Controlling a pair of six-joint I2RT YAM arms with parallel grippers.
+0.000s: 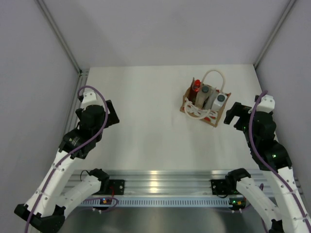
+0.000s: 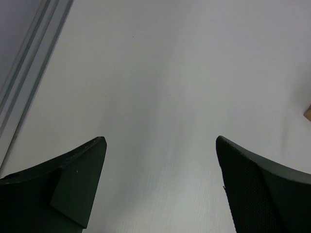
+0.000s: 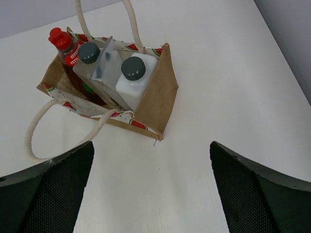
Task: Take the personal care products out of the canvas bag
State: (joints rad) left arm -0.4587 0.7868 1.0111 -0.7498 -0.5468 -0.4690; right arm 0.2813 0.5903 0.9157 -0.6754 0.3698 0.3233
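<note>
As you look down from the top camera, canvas bag (image 1: 188, 104): upright at 1 o'clock on the surface (image 1: 146, 97), rope handles loose.
Contents: red bottle (image 3: 65, 46), two grey-capped bottles (image 3: 133, 77), and a slim grey container (image 3: 109, 60) between those two, all inside the bag.
Right pincer (image 3: 151, 148): released, jaws wide, near the bag's 4 o'clock, not touching it.
Left pincer (image 2: 160, 145): released, over the surface at 9 o'clock.

a: what is seen at the bottom?
b: the left gripper (image 2: 160, 145) is seen from above, its two dark fingers (image 2: 73, 184) held wide apart over the surface.
a: and beyond them?
b: a white table (image 2: 170, 73) is shown, bordered at the left by a metal rail (image 2: 29, 58). a small tan corner (image 2: 307, 112) is cut off by the right edge.
</note>
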